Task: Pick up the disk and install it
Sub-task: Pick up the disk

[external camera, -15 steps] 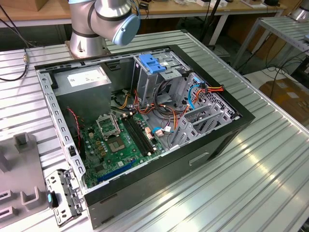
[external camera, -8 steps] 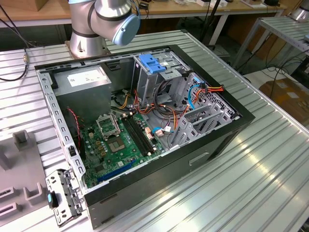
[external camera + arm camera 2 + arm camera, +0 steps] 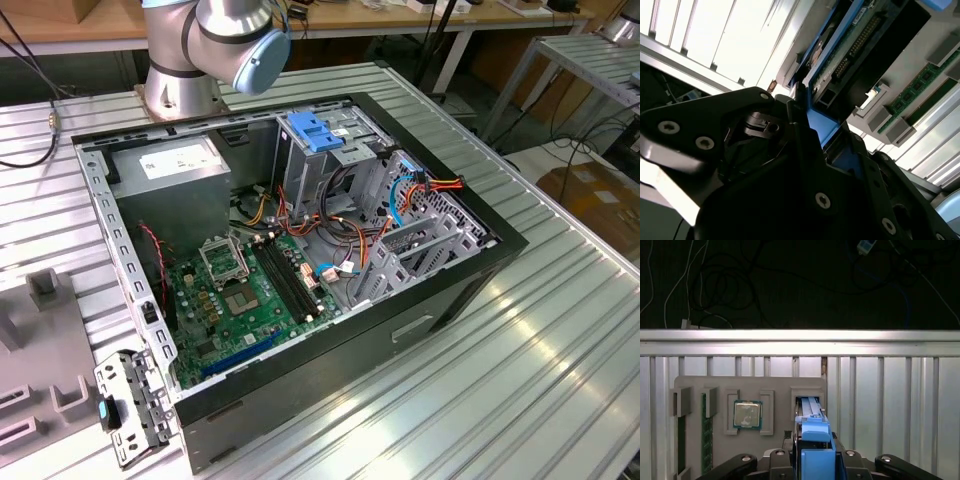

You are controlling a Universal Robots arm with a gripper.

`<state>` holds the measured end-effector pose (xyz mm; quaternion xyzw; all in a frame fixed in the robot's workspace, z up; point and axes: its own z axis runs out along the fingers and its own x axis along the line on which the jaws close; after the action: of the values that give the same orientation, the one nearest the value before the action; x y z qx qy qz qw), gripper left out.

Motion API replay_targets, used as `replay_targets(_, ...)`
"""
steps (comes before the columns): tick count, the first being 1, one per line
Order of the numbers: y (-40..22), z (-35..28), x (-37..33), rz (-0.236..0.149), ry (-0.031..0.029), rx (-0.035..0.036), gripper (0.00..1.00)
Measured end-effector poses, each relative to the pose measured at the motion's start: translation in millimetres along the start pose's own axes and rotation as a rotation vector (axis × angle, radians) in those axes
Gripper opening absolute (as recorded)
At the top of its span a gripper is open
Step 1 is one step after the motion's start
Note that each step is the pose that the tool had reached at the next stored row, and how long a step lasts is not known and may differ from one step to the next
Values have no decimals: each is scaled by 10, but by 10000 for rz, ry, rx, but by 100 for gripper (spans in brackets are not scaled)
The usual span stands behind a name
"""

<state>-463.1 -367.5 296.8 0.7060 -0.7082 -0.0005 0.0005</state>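
Clamped in the gripper (image 3: 813,466) is the disk (image 3: 812,432), gripped by its blue rail and held on edge at a slot of the grey fixture tray (image 3: 775,385), where a processor chip (image 3: 747,415) is seated.

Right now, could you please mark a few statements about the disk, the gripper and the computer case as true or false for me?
1. The gripper is shut on the blue rail of the disk. True.
2. A processor chip lies in the gray tray. True.
3. The disk sits installed in the computer case. False: in the first wrist view it stands at a slot of the gray tray, in the gripper.
4. The computer case is closed. False: it lies open on its side, with the motherboard exposed.
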Motion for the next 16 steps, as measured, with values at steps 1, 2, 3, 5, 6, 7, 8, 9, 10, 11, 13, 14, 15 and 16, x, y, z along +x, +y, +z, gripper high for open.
replay_targets(1, 0, 0, 0, 0, 0, 0, 37)
replay_targets(2, 0, 1, 0, 0, -1, 1, 37)
replay_targets(3, 0, 1, 0, 0, -1, 1, 37)
replay_targets(5, 1, 0, 0, 0, 0, 0, 37)
replay_targets(6, 1, 1, 0, 7, -1, 1, 37)
replay_targets(7, 1, 0, 0, 71, 0, 0, 37)
replay_targets(8, 1, 1, 0, 91, 0, 0, 37)
replay_targets(9, 1, 1, 0, 91, 0, 0, 37)
replay_targets(10, 1, 1, 0, 92, 0, 0, 37)
replay_targets(11, 1, 1, 0, 94, 0, 0, 37)
replay_targets(13, 1, 1, 0, 95, -1, 0, 37)
replay_targets(14, 1, 1, 0, 96, 0, 0, 37)
replay_targets(15, 1, 1, 0, 97, 0, 0, 37)
replay_targets(16, 1, 0, 0, 101, 0, 0, 37)
